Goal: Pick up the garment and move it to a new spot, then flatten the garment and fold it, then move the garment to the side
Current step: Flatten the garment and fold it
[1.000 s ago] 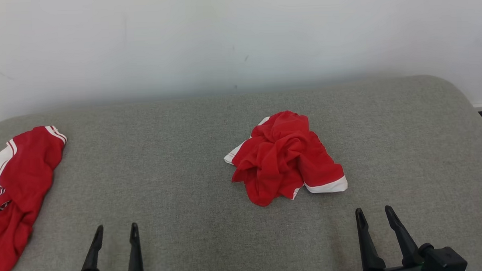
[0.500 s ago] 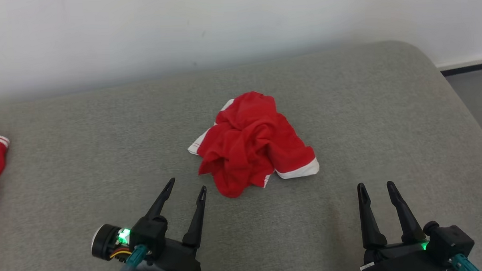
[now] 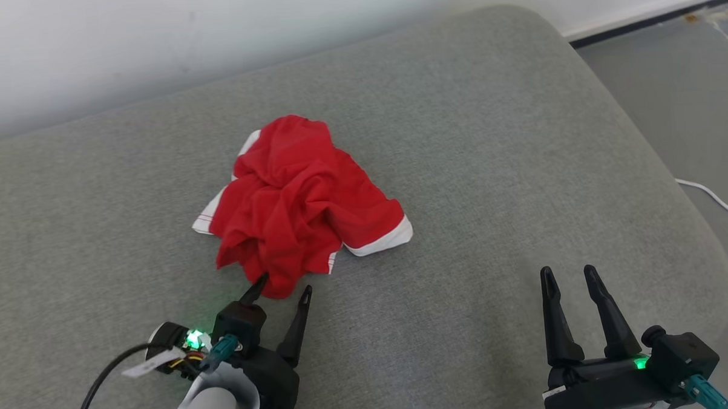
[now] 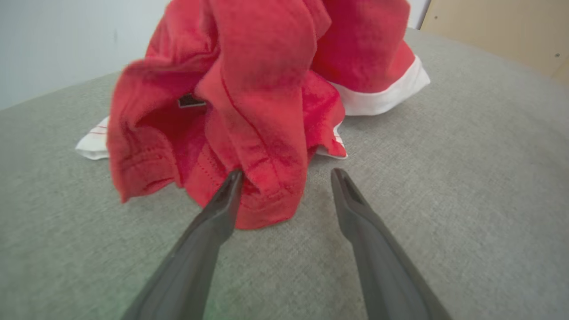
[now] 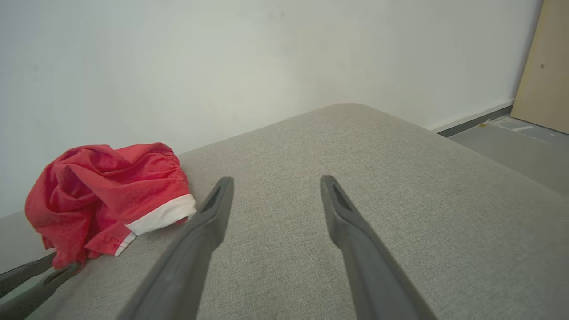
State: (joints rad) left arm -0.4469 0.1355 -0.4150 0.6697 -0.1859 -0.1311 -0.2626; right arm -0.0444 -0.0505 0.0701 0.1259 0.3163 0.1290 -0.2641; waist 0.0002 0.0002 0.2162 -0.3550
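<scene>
Both your pincers stand apart. Your left gripper point(image 3: 284, 284) sits at the near edge of the crumpled red garment with white trim point(image 3: 297, 195), which lies mid-way across the grey fabric cushion point(image 3: 488, 133). Your right gripper point(image 3: 567, 270) hovers well apart from it.

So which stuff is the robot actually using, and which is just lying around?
For the job: red garment; left gripper, open at its edge; right gripper, open; grey cushion under it.
Just lying about: white cable on the floor; beige board.
</scene>
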